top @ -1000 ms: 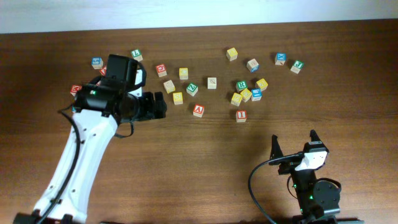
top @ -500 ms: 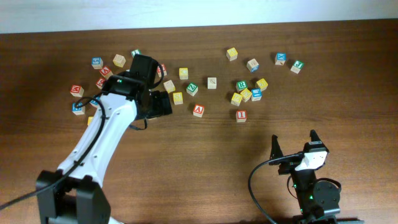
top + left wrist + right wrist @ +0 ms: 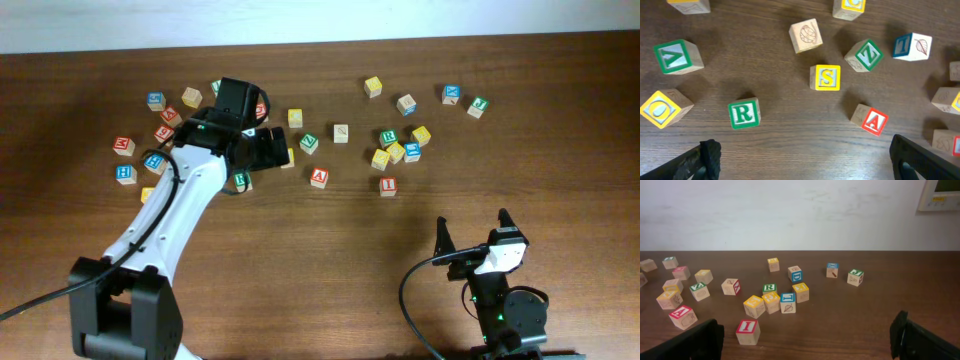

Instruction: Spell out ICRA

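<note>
Your left end effector [image 3: 805, 152], jaws wide and empty, hung over the green R [image 3: 744, 114] and red A [image 3: 870, 120], probably sizing up a pick; red I [image 3: 388, 186] lay apart on the surface [image 3: 300, 260]; right end effector [image 3: 472, 230] parked, equally wide.

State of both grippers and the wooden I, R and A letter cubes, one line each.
Left gripper: open, empty.
Right gripper: open, empty.
Red-and-white wooden I cube: loose, letter up.
Green-and-white wooden R cube: loose, letter up.
Red-and-white wooden A cube: loose, letter up, turned askew.
</note>
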Robot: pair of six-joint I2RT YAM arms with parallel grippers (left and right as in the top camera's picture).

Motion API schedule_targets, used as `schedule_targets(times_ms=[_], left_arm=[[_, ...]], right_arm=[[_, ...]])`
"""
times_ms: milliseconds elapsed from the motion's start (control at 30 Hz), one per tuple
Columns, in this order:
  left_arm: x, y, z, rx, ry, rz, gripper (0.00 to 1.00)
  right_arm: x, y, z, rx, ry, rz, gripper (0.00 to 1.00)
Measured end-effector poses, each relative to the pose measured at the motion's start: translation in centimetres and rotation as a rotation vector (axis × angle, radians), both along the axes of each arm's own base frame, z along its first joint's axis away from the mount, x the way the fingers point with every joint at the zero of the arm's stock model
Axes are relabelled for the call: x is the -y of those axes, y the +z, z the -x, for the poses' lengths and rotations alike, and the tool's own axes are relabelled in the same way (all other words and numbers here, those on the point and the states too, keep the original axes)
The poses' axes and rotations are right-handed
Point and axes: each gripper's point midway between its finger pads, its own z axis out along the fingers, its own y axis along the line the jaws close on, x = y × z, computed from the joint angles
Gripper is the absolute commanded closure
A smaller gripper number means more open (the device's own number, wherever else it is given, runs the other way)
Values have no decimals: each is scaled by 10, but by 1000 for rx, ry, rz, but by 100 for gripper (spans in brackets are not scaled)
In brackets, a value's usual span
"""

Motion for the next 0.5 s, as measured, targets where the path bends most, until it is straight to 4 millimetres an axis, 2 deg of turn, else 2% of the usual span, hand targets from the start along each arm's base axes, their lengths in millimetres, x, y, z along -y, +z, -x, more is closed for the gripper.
schedule_targets(times_ms=[67, 167, 267, 367, 433, 500], left_arm=[[-3, 0, 0, -3, 1, 3, 1], [-22, 3, 1, -29, 43, 3, 1], [-61, 18, 3, -47, 135, 7, 1], [-126, 41, 21, -47, 299, 8, 1], [-153, 49, 32, -55, 371, 8, 1], [-170, 49, 41, -78, 420, 8, 1]], right_arm=[[0, 0, 0, 0, 0, -1, 2], [0, 0, 0, 0, 0, -1, 2], [0, 0, 0, 0, 0, 0, 2], [0, 0, 0, 0, 0, -1, 2], [0, 0, 0, 1, 0, 0, 2], [1, 5, -1, 21, -8, -2, 2]])
